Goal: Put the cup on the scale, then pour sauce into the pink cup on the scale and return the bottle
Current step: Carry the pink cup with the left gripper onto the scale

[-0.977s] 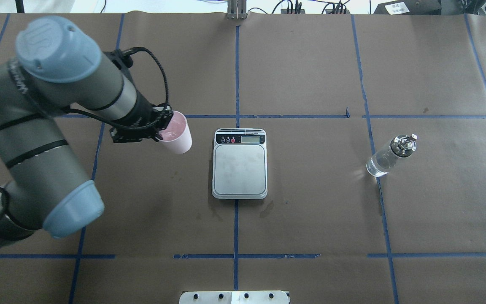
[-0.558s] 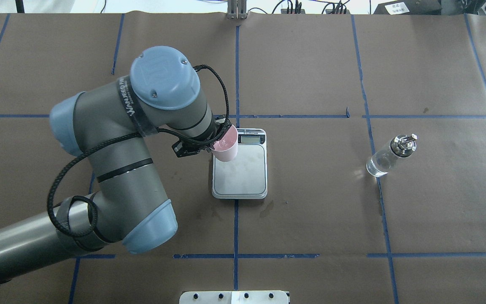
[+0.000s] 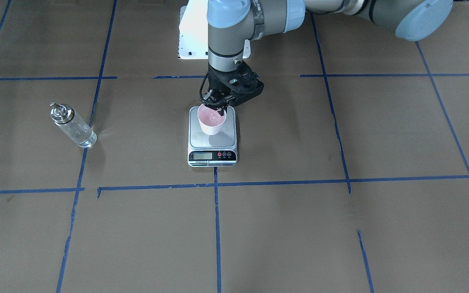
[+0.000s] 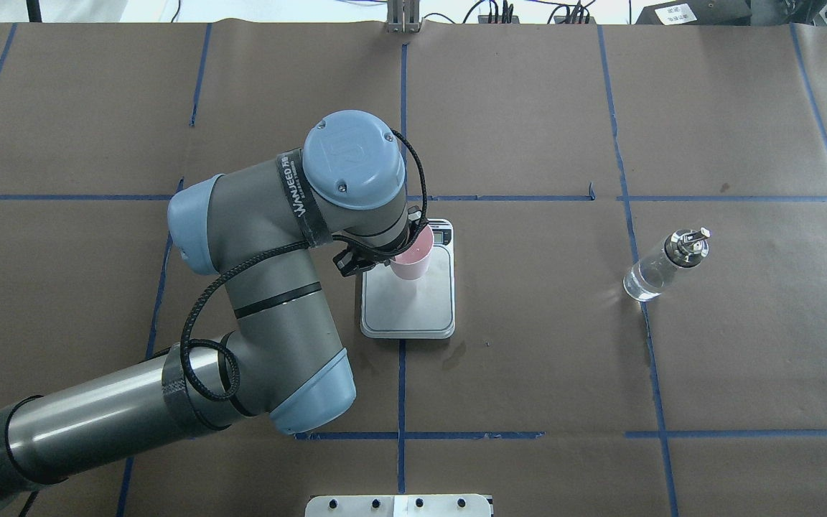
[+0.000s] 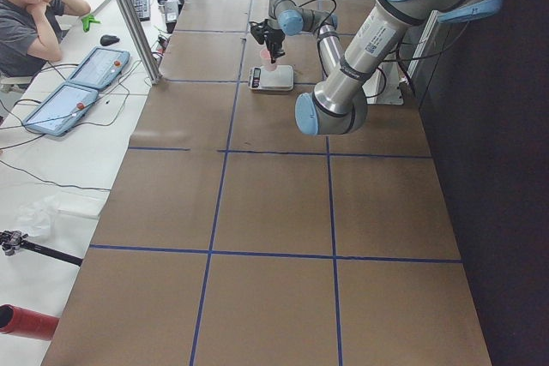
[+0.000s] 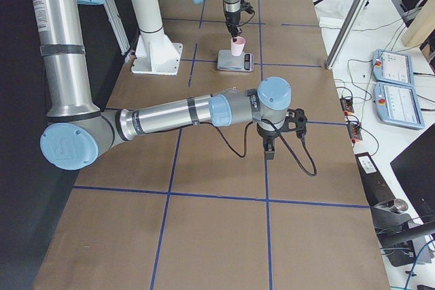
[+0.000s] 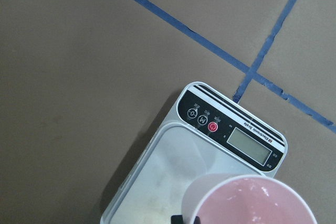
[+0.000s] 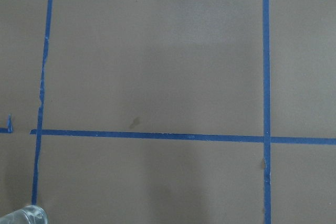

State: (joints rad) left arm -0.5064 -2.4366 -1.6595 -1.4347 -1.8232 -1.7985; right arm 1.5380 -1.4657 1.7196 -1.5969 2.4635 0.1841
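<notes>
The left tool [image 3: 219,106] pinches the rim of the pink cup [image 3: 212,120] from above, one finger inside the mouth and one outside, holding it upright over the scale [image 3: 202,140] at the middle of the brown-papered table [image 3: 340,228]. The cup sits over the half of the grey steel platform that lies away from the display in the front-facing view, while the overhead view puts it close to the display end; whether its base touches the platform cannot be told. The left wrist camera looks down past the cup's pale pink mouth [image 7: 254,203] to the scale's red and dark buttons and its blank display. The clear glass bottle [image 4: 661,266], capped with a metal collar and spout, stands on the table well apart from the scale, on the robot's right side, next to a line of blue tape. The right tool [image 6: 268,151] hangs low over bare paper, apart from the bottle; it shows only from the side, so whether its fingers are spread or pressed together cannot be told. A person [image 5: 26,23] sits off to one side of the table.
</notes>
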